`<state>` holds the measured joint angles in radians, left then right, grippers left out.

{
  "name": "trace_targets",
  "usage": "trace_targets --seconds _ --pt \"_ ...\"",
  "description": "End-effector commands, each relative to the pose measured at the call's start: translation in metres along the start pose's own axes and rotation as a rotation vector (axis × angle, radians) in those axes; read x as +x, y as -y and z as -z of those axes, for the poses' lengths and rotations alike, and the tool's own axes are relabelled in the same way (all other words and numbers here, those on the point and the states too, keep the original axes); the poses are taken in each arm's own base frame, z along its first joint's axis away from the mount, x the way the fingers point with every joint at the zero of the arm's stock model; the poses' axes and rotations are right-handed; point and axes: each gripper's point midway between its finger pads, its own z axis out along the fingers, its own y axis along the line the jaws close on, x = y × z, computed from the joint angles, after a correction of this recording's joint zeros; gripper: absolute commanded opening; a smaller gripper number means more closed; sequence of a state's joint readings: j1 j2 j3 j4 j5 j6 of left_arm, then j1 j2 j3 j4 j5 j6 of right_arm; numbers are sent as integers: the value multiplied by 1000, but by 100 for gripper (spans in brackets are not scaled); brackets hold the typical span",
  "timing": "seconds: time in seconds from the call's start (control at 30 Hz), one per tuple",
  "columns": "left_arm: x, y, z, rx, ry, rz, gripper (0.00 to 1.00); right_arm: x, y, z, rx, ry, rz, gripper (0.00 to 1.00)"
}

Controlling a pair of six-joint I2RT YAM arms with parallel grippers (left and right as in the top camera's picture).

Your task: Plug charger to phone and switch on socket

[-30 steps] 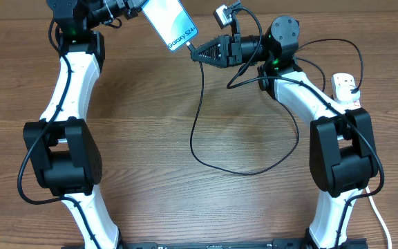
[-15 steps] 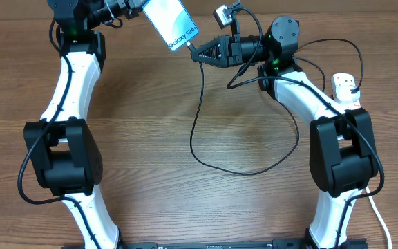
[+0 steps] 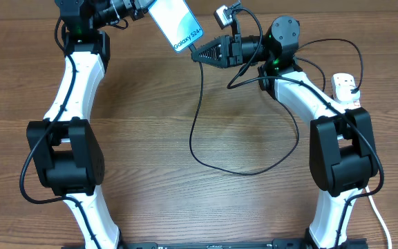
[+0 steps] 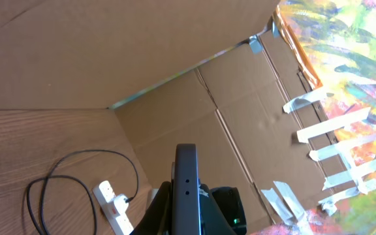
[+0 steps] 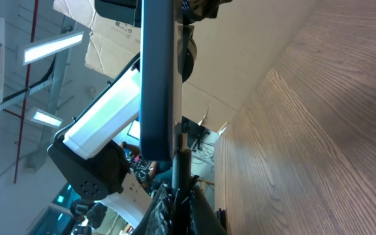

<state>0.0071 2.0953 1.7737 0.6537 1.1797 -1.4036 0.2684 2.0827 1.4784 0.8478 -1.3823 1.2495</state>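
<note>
The phone (image 3: 178, 24), with a light blue screen, is held up at the far edge of the table by my left gripper (image 3: 146, 10), which is shut on it. My right gripper (image 3: 197, 52) is shut on the charger's connector tip, which meets the phone's lower edge; I cannot tell whether it is seated. The black charger cable (image 3: 197, 131) loops down over the table and back to the white socket strip (image 3: 346, 90) at the right. In the right wrist view the phone (image 5: 157, 78) is edge-on above the connector (image 5: 181, 171). In the left wrist view the phone (image 4: 187, 189) stands between the fingers.
Cardboard walls (image 4: 142, 52) stand behind the table. The socket strip (image 4: 113, 205) with a plug in it lies by the wall, partly behind my right arm's forearm (image 3: 302, 90) in the overhead view. The wooden table (image 3: 150, 138) shows around the cable loop.
My left gripper has shifted the phone slightly to the right, toward the connector. The right gripper and the cable have stayed put.
</note>
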Motion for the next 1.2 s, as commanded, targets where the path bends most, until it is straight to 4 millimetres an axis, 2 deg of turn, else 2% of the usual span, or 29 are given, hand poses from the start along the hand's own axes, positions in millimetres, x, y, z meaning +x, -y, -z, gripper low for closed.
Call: trace_targets --seconds 0.0,0.37,0.73,1.17 --pt "-7 12 2 7 25 -64 4 -4 0 0 4 23 10 4" --pt "-22 8 19 -12 77 -43 4 -1 -1 0 0 7 10 4" --pt "-24 9 18 -12 88 -49 4 3 -2 0 -6 -16 9 4" --pt "-14 11 8 1 52 -52 4 3 -2 0 -6 -16 9 4"
